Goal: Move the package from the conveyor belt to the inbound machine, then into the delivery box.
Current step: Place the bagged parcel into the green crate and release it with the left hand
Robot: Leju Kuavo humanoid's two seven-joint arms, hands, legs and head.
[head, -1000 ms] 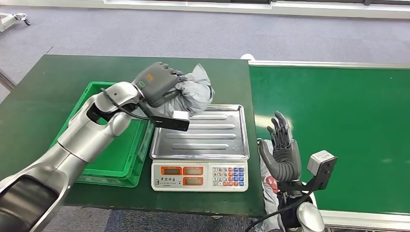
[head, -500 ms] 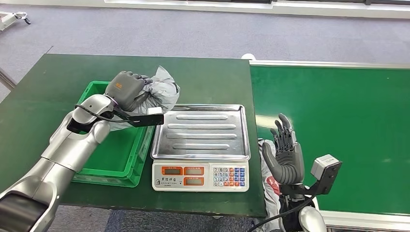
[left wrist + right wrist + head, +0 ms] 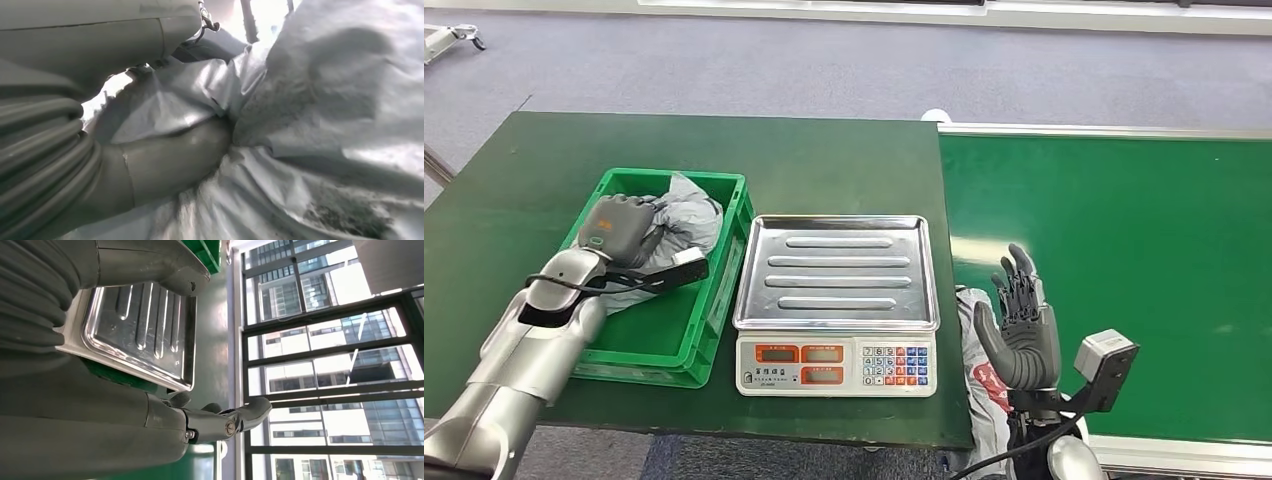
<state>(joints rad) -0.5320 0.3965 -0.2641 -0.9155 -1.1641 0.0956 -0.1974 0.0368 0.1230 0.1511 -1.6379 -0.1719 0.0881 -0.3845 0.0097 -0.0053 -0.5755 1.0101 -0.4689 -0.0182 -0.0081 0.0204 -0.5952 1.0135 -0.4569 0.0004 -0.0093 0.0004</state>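
Note:
The package is a crumpled grey plastic mailer (image 3: 686, 217) (image 3: 320, 115). It lies low inside the green delivery box (image 3: 724, 290) at the table's left. My left hand (image 3: 620, 228) grips it from the near left side, thumb (image 3: 170, 160) pressed into the folds. The inbound machine is a scale with a bare steel tray (image 3: 838, 272) (image 3: 135, 335), right of the box. My right hand (image 3: 1020, 325) stands upright with fingers spread, holding nothing, at the near edge of the green conveyor belt (image 3: 1124, 260).
A dark green table (image 3: 824, 160) carries the box and scale. Another bagged item with red print (image 3: 984, 375) hangs between table and conveyor, just left of my right hand. Grey floor lies beyond the table's far edge.
My left hand carried the grey package leftward from the scale's far left corner and down into the green box. My right hand drifted slightly nearer and rightward, still spread.

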